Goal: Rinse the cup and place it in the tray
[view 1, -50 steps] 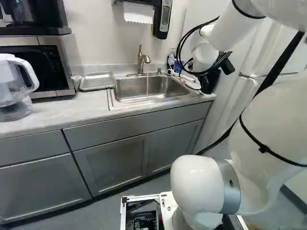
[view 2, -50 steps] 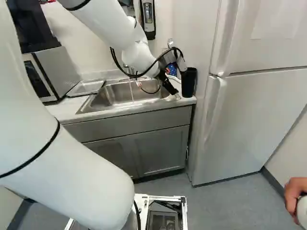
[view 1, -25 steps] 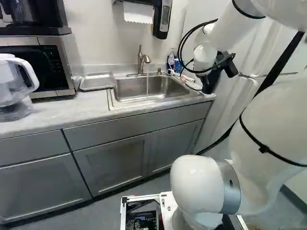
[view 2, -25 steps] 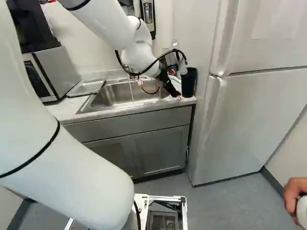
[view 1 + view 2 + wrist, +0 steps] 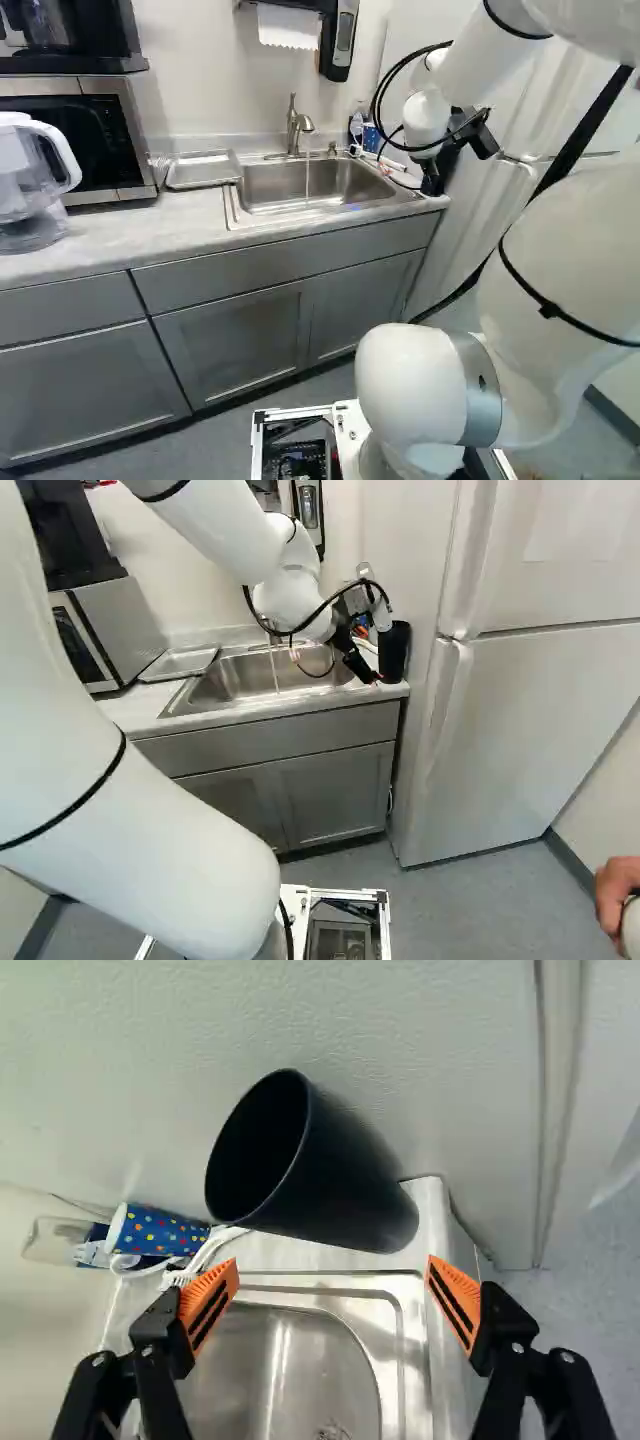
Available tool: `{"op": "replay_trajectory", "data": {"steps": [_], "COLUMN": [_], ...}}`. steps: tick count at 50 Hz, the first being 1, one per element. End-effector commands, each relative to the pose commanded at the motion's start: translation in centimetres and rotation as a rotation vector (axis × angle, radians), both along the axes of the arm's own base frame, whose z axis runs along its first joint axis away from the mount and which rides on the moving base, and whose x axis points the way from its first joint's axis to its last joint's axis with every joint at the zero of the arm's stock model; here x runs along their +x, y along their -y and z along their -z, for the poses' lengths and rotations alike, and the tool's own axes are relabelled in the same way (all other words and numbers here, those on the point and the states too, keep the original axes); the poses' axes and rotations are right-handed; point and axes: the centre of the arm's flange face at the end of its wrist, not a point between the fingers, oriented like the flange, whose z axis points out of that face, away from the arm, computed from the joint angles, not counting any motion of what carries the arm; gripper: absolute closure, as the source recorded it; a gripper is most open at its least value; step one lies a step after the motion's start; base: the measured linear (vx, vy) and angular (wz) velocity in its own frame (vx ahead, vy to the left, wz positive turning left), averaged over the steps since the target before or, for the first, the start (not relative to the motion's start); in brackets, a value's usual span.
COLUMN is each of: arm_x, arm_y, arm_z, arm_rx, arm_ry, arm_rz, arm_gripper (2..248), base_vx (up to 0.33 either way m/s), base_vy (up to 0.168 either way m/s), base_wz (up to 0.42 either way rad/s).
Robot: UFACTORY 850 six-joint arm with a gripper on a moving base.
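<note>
"What does your left base view give you?"

"My white arm reaches in above the right end of the stainless-steel sink. The curved metal tap is running, with a thin stream of water dropping into the basin. On the counter left of the sink lies the shallow, pale rectangular tray, just short of the steel-and-black microwave."

"And the right base view?"

"There my black two-fingered pincer points down by the sink's right-hand corner. Just beside it, the tall black, round cup stands upright on the counter corner, next to the white fridge. So it's neither under the water nor in the tray."

"Is the pincer holding anything?"

"No. My wrist view has it wide open, with the orange ribbed pads spread well apart and nothing gripped. The black cup is ahead, largely across the gap between them, its dark mouth showing. Past one finger I see a blue cup with coloured dots and a white rim, near the black one. The steel basin sits under the gap."
</note>
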Motion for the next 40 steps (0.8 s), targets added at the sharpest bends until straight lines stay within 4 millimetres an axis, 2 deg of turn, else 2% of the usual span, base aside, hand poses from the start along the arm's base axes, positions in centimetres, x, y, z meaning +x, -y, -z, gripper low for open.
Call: {"op": "replay_trajectory", "data": {"steps": [40], "arm_x": [0.09], "arm_y": [0.52], "arm_z": [-0.19], "arm_rx": [-0.292], "arm_ry": [-0.224], "arm_rz": [-0.174], "arm_gripper": [3], "base_vx": [0.000], "base_vy": [0.000], "base_wz": [0.000]}}
